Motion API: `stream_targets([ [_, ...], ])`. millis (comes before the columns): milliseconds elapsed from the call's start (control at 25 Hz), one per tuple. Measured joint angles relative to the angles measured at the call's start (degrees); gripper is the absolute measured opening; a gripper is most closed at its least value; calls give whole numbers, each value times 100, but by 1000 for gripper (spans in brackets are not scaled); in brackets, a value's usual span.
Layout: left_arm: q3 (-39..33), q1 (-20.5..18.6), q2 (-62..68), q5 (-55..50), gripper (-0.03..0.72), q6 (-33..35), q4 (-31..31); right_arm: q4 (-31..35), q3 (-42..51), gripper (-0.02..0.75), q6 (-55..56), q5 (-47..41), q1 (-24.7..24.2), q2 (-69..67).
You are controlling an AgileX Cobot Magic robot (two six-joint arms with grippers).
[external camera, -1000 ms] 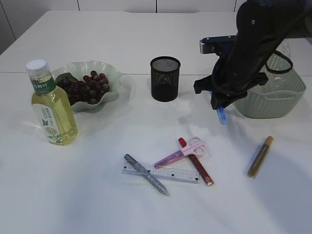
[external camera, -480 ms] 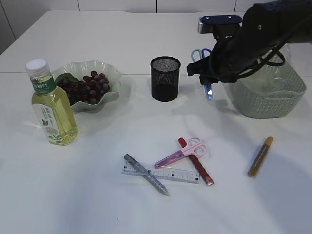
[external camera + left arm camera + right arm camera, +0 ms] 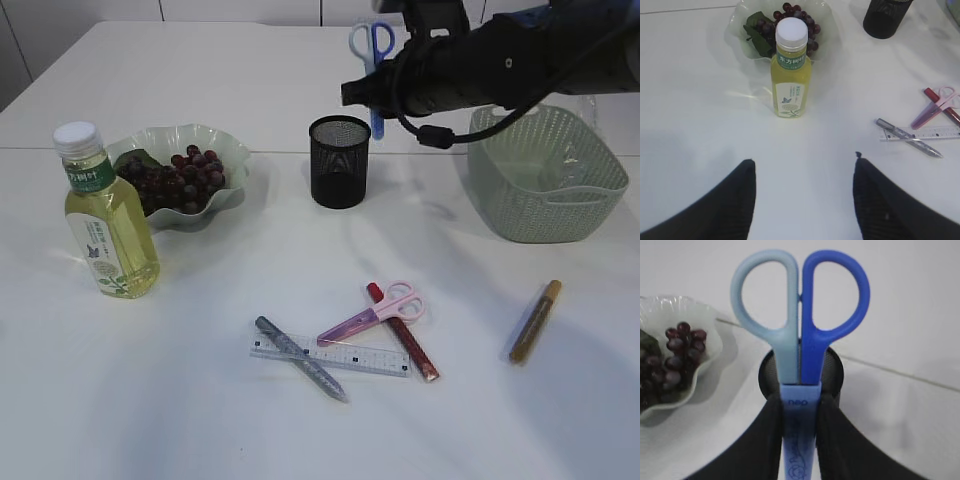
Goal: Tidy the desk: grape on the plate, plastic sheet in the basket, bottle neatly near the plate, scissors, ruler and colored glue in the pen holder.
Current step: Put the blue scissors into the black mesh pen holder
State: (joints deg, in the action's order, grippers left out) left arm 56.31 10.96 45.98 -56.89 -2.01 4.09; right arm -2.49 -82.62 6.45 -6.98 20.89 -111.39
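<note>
A bottle (image 3: 104, 215) stands upright at the left of the table (image 3: 200, 400), just in front of a plate (image 3: 232, 160) in which grapes (image 3: 178, 178) are piled. A mesh pen holder (image 3: 339, 161) is placed to the right of the plate, and a basket (image 3: 545, 187) further right. Scissors (image 3: 372, 55) are held upright above the pen holder, handles uppermost. Nearer the front edge, a ruler (image 3: 340, 357) is crossed by a glue pen (image 3: 300, 358); a second pair of scissors (image 3: 372, 313) lies across another glue pen (image 3: 402, 333) just behind it. A third glue pen (image 3: 534, 320) lies apart, in front of the basket.
</note>
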Motion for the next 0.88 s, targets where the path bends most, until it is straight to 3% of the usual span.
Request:
stream_targets([
  [320, 0, 0, 0, 38, 442, 0, -24, -4, -87, 153, 0, 1186, -1, -208],
  [880, 0, 0, 0, 171, 442, 0, -24, -4, -1307, 153, 0, 1335, -1, -1373],
])
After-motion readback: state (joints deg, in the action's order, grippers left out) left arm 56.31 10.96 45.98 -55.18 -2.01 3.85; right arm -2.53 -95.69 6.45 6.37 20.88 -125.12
